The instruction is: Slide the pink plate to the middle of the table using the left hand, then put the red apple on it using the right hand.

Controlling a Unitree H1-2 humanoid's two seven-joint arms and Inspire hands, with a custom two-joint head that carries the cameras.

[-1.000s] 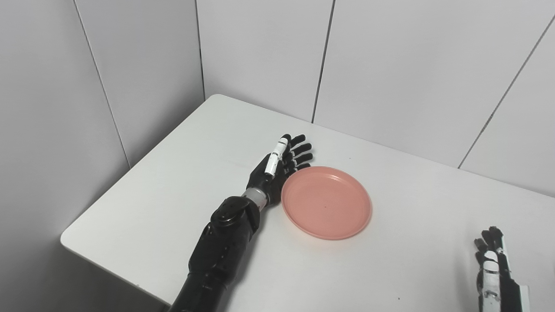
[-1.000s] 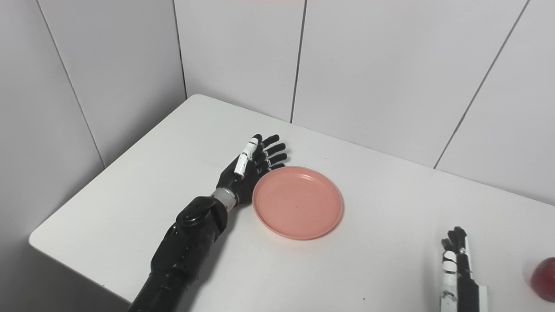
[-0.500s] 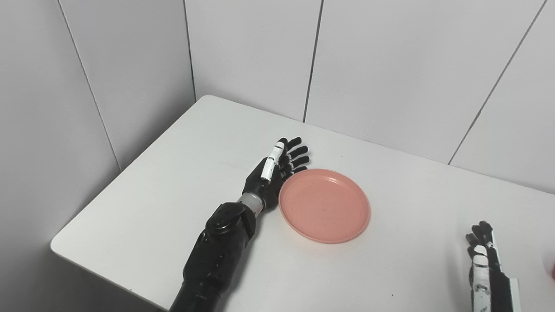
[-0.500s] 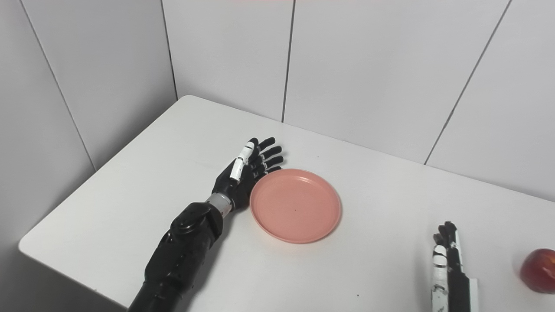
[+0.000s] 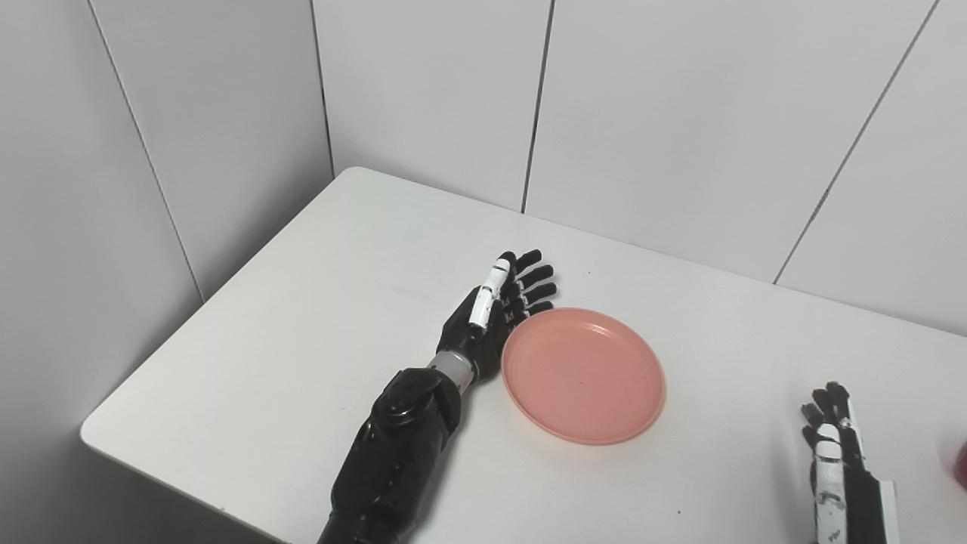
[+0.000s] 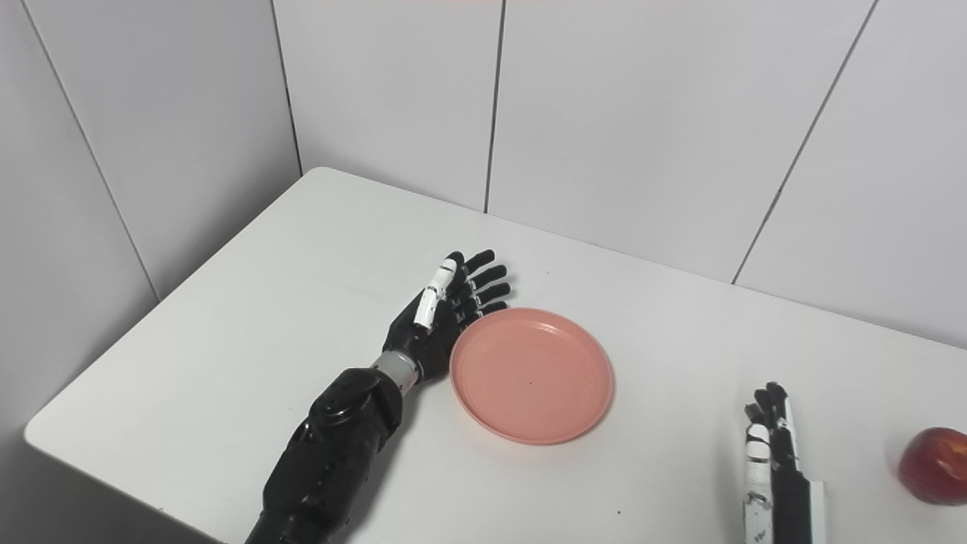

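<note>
The pink plate [image 5: 583, 374] lies flat on the white table [image 5: 302, 317], empty. My left hand [image 5: 495, 310] is open, fingers straight and apart, its edge against the plate's left rim. My right hand [image 6: 767, 446] is open, fingers straight, low at the bottom right, holding nothing. The red apple [image 6: 935, 476] sits on the table to the right of my right hand, apart from it. In the left eye view only a sliver of the apple [image 5: 961, 462] shows at the right edge.
Grey panelled walls [image 5: 680, 113] stand behind and to the left of the table. The table's left corner [image 5: 94, 438] and front edge are near my left arm.
The camera has swung right and the whole picture has shifted. My left hand and the plate have moved a little right and nearer on the table. The right hand has hardly moved.
</note>
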